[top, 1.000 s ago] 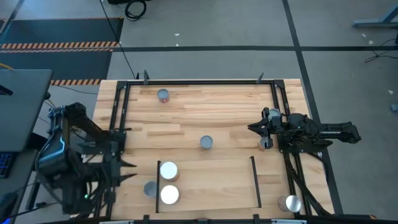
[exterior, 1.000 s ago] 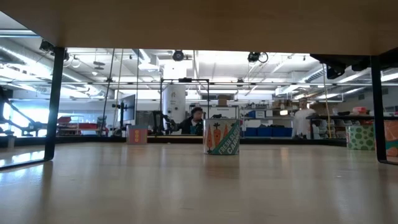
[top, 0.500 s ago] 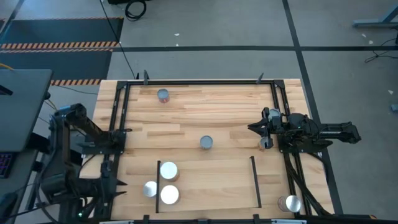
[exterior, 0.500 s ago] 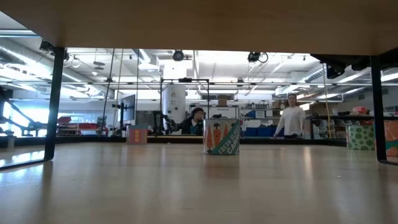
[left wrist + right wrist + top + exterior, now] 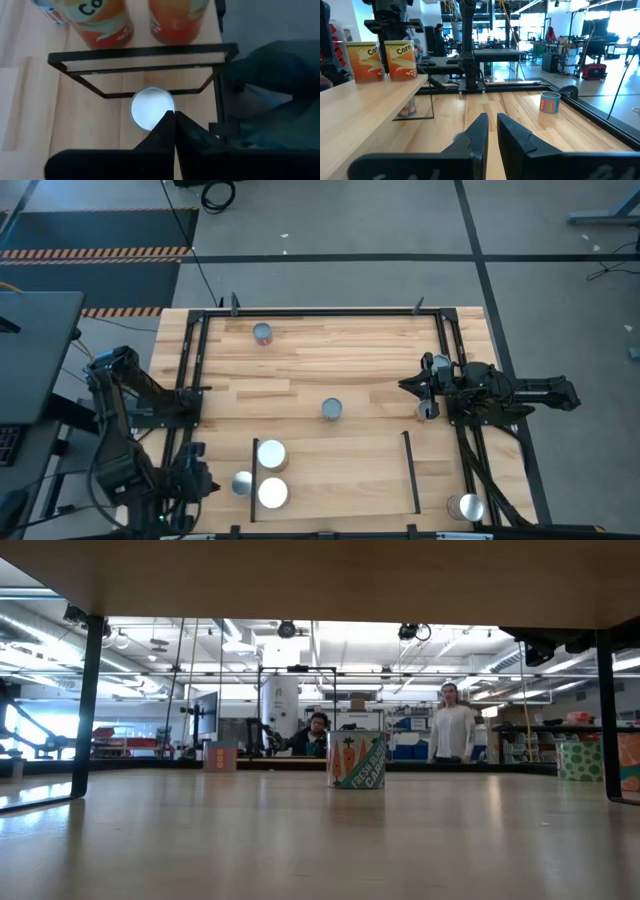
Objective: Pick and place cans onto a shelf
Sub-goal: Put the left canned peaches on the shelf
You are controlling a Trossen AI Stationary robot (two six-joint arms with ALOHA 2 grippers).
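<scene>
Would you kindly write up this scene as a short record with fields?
shelf: at the table's near edge, between two black rails
on shelf: white-topped can and second white-topped can, both by the left rail
off shelf: grey can just outside the left rail; centre can; far can; corner can
left hand: shut, empty, close to the grey can
right hand: at the table's right edge, holding nothing
</scene>
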